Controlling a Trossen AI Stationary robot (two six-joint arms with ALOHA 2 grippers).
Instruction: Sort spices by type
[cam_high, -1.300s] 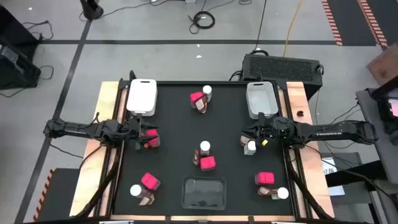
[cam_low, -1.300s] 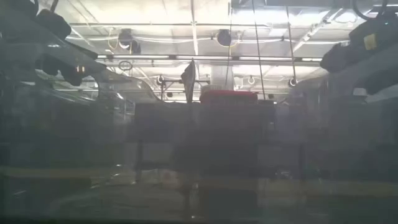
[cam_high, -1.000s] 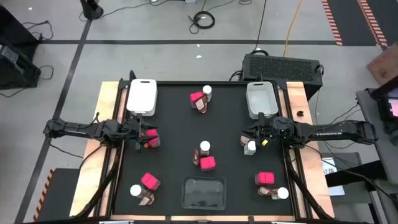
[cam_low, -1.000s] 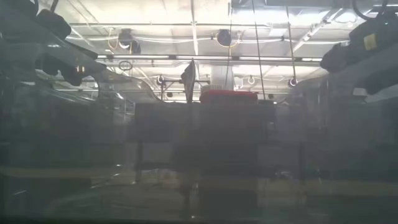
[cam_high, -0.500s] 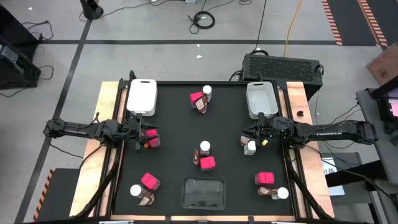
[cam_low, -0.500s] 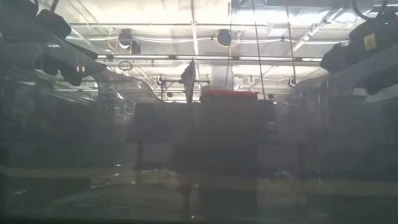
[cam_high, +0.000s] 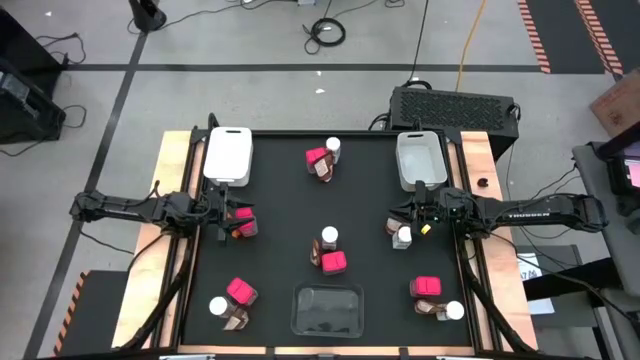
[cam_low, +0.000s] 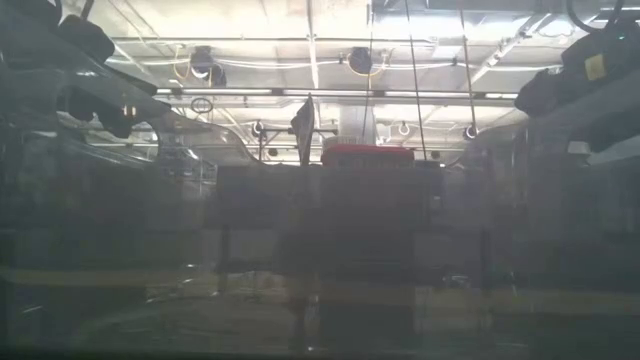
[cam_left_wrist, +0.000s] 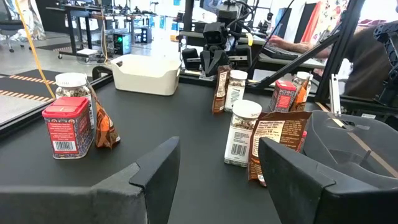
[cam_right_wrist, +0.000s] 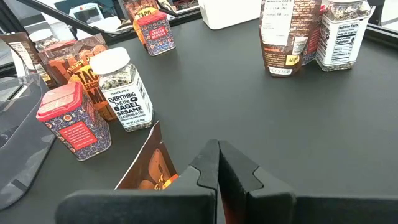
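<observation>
1. Readable writing, right wrist view: the white-lidded jar (cam_right_wrist: 126, 91) read "Trader Joe's EVERYTHING but the BAGEL SESAME". The brown packets (cam_right_wrist: 79, 73) behind it showed "TACO" in big orange letters. A farther jar (cam_right_wrist: 342, 34) carried a "Nutrition Facts" panel. The print on the red tin (cam_right_wrist: 73, 122) was too small to read.
2. My right end effector (cam_right_wrist: 217, 163) was fully closed, fingers pressed together. An orange-brown packet (cam_right_wrist: 149, 169) lay just beside the fingers; I could not tell whether it was pinched.
3. My left end effector (cam_left_wrist: 217, 144) stood apart, with nothing between its fingers (cam_left_wrist: 155, 177), low over the black surface (cam_high: 280, 200) at its left side.
4. Ahead of it stood a red tin, jar and packet group (cam_left_wrist: 74, 121) on one side. On the other stood a seasoning jar (cam_left_wrist: 241, 134) with a brown packet (cam_left_wrist: 278, 144) leaning on it; those labels were unreadable.
5. From above, the spices sat in mixed clusters: top centre (cam_high: 322, 160), centre (cam_high: 330, 250), lower left (cam_high: 232, 300), lower right (cam_high: 433, 295), and one by each end effector.
6. Around them were a white tray (cam_high: 228, 155) at the far left, a pale tray (cam_high: 420, 158) at the far right and a clear tray (cam_high: 327, 308) at the near edge.
7. A person (cam_left_wrist: 373, 56) sat beyond the surface.
</observation>
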